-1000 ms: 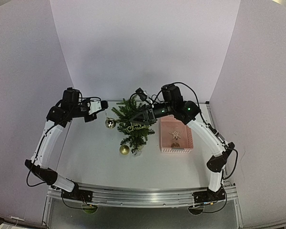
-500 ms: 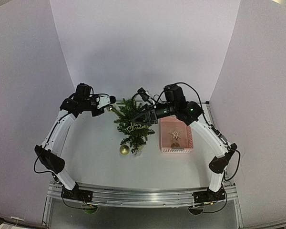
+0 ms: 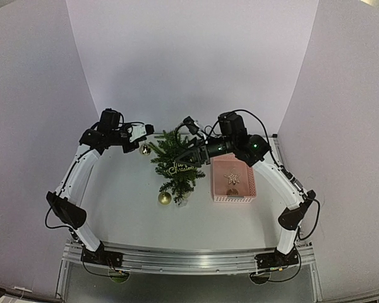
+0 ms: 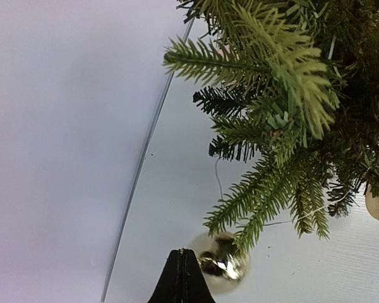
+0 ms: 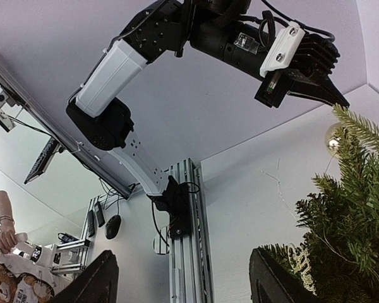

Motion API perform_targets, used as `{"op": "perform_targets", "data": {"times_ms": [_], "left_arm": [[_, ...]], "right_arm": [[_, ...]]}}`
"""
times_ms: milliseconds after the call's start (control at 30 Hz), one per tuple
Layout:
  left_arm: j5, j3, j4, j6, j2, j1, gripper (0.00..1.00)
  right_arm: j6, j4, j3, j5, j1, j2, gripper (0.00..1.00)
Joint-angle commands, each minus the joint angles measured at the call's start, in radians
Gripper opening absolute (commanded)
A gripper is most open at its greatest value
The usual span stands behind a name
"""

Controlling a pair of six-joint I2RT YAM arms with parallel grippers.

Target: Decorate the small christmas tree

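Note:
The small Christmas tree (image 3: 174,163) stands mid-table, dark green and bristly. It carries a gold "Merry Christmas" sign (image 3: 182,168) and a gold ball (image 3: 165,198) low at the front. My left gripper (image 3: 148,131) is at the tree's upper left. Its jaws (image 4: 181,254) are shut on the thin loop of a second gold ball (image 4: 220,264), which hangs against a branch tip (image 4: 252,202). My right gripper (image 3: 191,158) is open and empty at the tree's right side. One finger (image 5: 275,284) is beside the branches (image 5: 354,208) and the sign.
A pink basket (image 3: 219,183) right of the tree holds a gold star (image 3: 232,178) and a small brown ornament (image 3: 232,192). White walls close in the table at the back and sides. The left arm (image 5: 240,44) shows in the right wrist view.

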State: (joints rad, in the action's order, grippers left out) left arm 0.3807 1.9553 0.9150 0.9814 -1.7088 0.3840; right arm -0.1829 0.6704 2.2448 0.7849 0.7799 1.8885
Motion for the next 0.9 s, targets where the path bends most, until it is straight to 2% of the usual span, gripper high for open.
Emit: {"op": "perform_targets", "data": {"times_ms": [0,867], "left_arm": [[0.051,0.003,-0.026,-0.018,0.024,-0.004,0.0],[0.1,-0.029,-0.016,-0.044,0.062,0.0,0.0]], "right_arm": [[0.017,-0.023,0.004,-0.004,0.001,-0.047,0.69],[0.019,-0.025,-0.012,-0.011,0.001,-0.055,0.69]]}}
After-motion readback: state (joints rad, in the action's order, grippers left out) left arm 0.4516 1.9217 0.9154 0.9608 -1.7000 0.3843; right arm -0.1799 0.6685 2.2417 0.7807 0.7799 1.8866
